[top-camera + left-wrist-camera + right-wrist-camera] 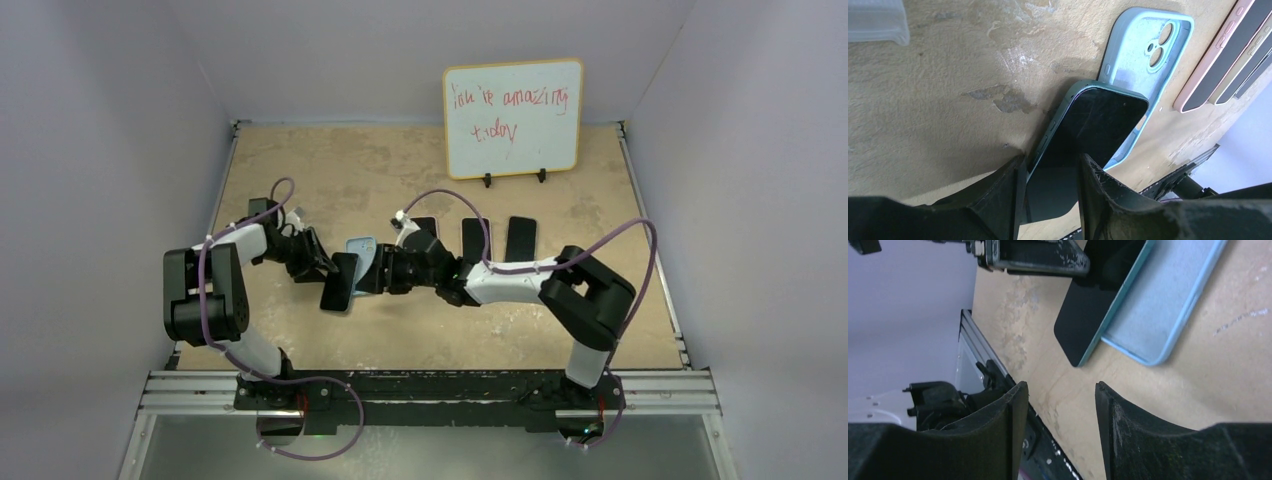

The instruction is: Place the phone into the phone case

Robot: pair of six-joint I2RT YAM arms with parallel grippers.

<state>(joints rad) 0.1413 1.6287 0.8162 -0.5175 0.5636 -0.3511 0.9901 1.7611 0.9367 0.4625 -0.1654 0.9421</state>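
Observation:
A phone point(1098, 120) with a dark screen and teal edge lies tilted, its far end resting in the light blue phone case point(1153, 45). The case lies open side up on the table, camera cut-out at its far end. My left gripper point(1052, 160) is closing on the phone's near end, one finger on each long edge. From above, the phone point(340, 282) sits between both arms, the case point(362, 250) just behind it. My right gripper point(1058, 390) stands open over bare table, short of the phone point(1088, 305) and case point(1163, 300).
Three more phones point(475, 240) lie in a row behind the right arm; a pink-edged one point(1218, 55) is nearest the case. A clear case point(875, 20) lies to the left. A whiteboard point(513, 118) stands at the back.

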